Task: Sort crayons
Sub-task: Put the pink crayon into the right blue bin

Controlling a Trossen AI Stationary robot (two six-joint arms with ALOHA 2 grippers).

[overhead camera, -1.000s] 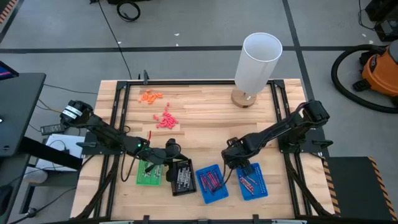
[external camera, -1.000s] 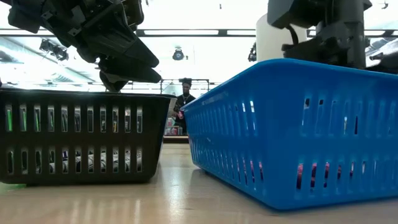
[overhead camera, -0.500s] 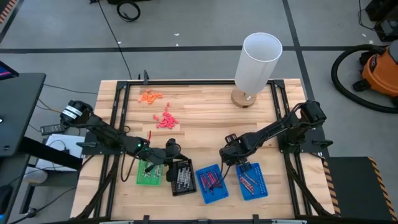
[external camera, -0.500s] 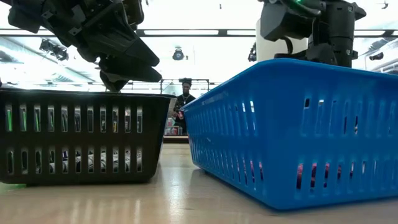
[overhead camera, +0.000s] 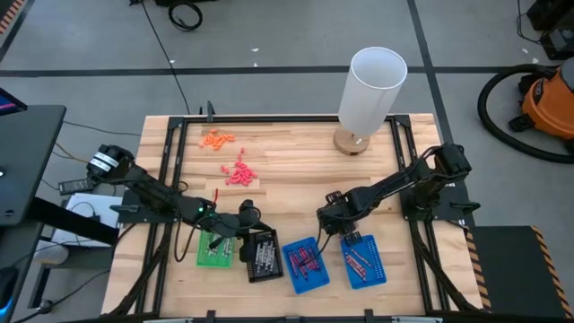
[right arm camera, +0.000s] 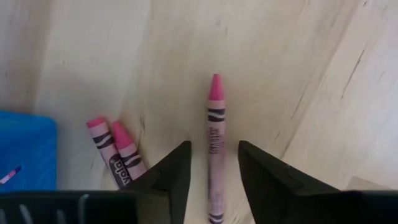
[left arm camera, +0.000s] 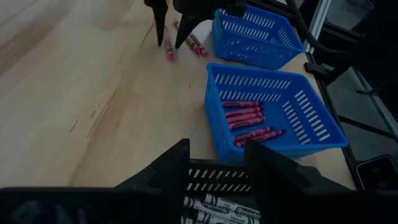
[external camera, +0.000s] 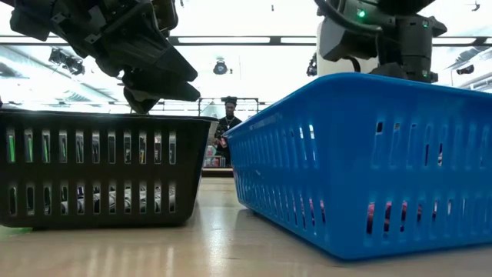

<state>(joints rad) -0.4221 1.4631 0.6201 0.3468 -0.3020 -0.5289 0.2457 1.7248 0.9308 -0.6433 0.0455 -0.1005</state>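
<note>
A pink crayon (right arm camera: 215, 140) lies on the bare wood just beyond the two blue trays. My right gripper (right arm camera: 214, 168) is open and low over it, one finger on each side, not touching; it also shows in the high view (overhead camera: 333, 224). Two more pink crayons (right arm camera: 115, 152) lie beside it, next to the blue tray (right arm camera: 25, 149). My left gripper (left arm camera: 217, 165) is open and empty above the black tray (overhead camera: 263, 254), which holds silvery-grey crayons (left arm camera: 217, 208). The nearer blue tray (left arm camera: 273, 112) holds several maroon-magenta crayons (left arm camera: 249, 121).
A green tray (overhead camera: 215, 249) sits left of the black one, and a second blue tray (overhead camera: 363, 260) at the right. Loose short pink pieces (overhead camera: 238, 173) and orange ones (overhead camera: 217, 138) lie at the far left. A tall white cylinder (overhead camera: 372, 90) stands at the far edge. A person (external camera: 228, 123) stands far off.
My right gripper has gone a little toward the table's far edge, staying low over the wood beyond the blue trays. The left arm has kept still.
</note>
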